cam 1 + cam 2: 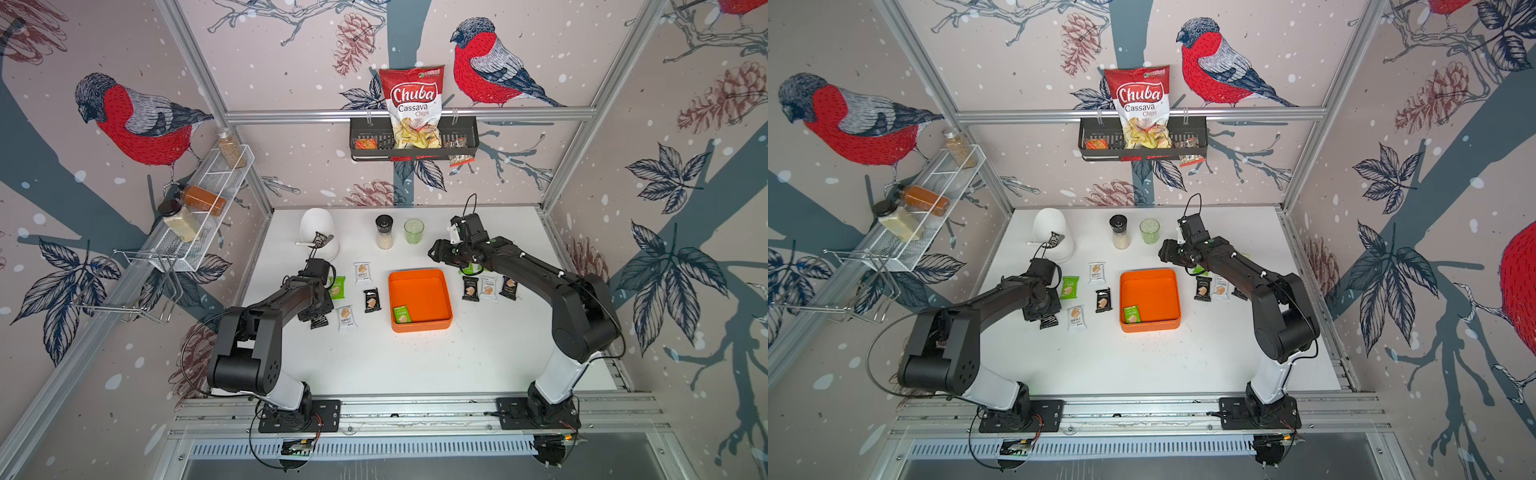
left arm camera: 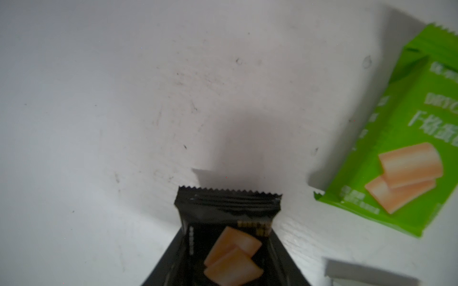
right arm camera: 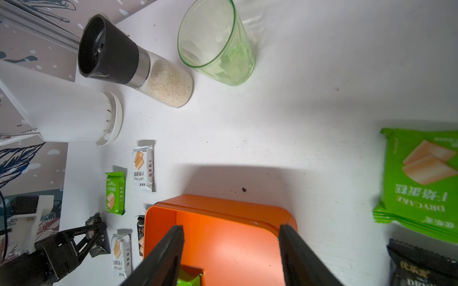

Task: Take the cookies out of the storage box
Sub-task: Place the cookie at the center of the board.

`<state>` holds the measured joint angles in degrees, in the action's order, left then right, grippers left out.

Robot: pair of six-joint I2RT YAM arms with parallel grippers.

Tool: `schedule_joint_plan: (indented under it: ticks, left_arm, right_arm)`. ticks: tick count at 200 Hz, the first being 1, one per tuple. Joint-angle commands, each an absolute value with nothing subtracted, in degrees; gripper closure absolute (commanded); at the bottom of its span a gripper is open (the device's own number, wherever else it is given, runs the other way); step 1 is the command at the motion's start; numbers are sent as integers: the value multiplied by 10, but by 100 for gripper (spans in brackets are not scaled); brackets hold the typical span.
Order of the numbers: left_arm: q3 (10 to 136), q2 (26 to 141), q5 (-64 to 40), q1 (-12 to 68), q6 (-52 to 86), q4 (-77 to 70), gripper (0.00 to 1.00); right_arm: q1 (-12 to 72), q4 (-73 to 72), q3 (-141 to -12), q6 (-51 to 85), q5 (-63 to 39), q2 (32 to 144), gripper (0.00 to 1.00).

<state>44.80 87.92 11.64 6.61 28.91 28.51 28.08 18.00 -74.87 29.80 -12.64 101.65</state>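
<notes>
Left gripper (image 1: 316, 316) clamps a black cookie packet (image 2: 228, 208); right gripper (image 3: 231, 227) gapes near the storage box (image 3: 223, 205).

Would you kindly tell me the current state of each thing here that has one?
Box: holds one green packet, lying flat.
Left gripper: shut on black packet.
Right gripper: open, empty.
Glass: upright, empty.
Grinder: upright, capped.
</notes>
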Motion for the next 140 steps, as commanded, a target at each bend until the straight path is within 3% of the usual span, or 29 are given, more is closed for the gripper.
schedule_joint_plan:
  ticks: [1, 38, 140]
  left_arm:
    - [441, 881, 117, 65, 286, 272, 51]
    - [447, 872, 109, 65, 294, 282, 35]
    - [498, 750, -4, 93, 369, 312, 35]
  right_arm:
    - [281, 194, -757, 286, -117, 1021, 34]
    - [281, 199, -757, 284, -116, 1019, 34]
    - [268, 179, -689, 282, -116, 961, 33]
